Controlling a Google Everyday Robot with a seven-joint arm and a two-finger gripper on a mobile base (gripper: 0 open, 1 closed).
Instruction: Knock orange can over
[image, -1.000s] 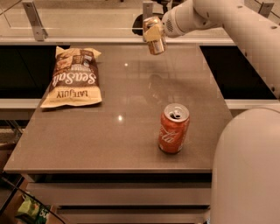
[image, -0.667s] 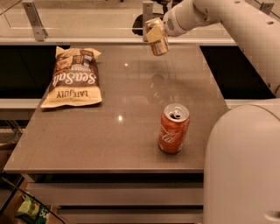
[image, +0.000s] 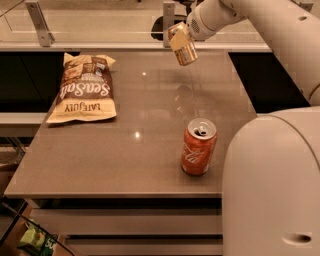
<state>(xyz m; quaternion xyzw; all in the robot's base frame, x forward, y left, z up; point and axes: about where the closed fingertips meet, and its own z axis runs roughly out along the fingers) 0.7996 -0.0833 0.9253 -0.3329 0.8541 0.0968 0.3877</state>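
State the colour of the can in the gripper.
Bronze-gold, silver rim; orange can in gripper above table's far edge; camera view.

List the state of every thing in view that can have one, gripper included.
orange can: lifted off the table, tilted, in the gripper's hold.
gripper: above the table's far edge, shut on the orange can.
red-orange can: upright on the table near its front edge, top opened, untouched.
chip bag: lying flat on the table's left side, printed face up.
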